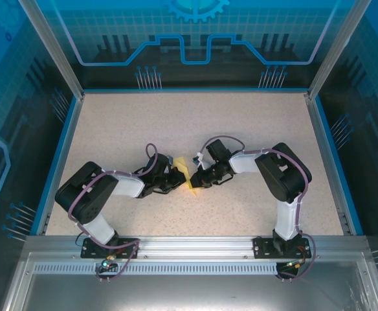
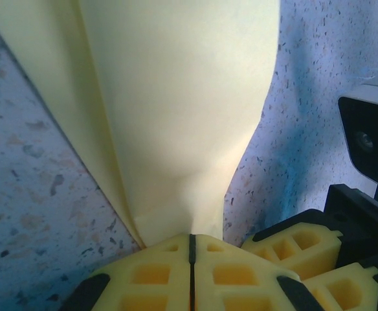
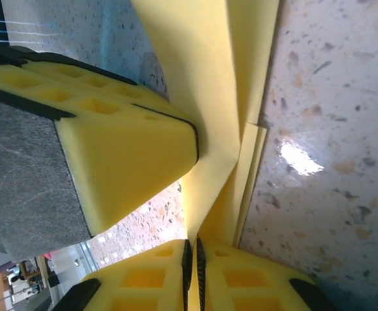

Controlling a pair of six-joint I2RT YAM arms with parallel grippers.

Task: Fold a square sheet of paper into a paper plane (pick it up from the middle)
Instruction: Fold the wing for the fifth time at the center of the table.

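Observation:
The pale yellow paper [image 1: 189, 175] is folded into a narrow layered strip and held between both grippers at the table's middle. My left gripper [image 1: 178, 177] is shut on its left side. In the left wrist view the paper [image 2: 176, 97] fans out from the closed left gripper [image 2: 191, 237], with the right gripper's yellow fingers [image 2: 292, 249] close by at the lower right. My right gripper [image 1: 197, 179] is slightly open on the other side. In the right wrist view the layers [image 3: 221, 97] rise out of the right gripper [image 3: 192, 243], and a left finger [image 3: 124, 149] presses against them.
The speckled beige table [image 1: 195, 123] stretches open behind and to both sides of the grippers. Blue-edged transparent walls [image 1: 72, 110] fence it in. A metal rail [image 1: 189, 249] carries the arm bases at the near edge.

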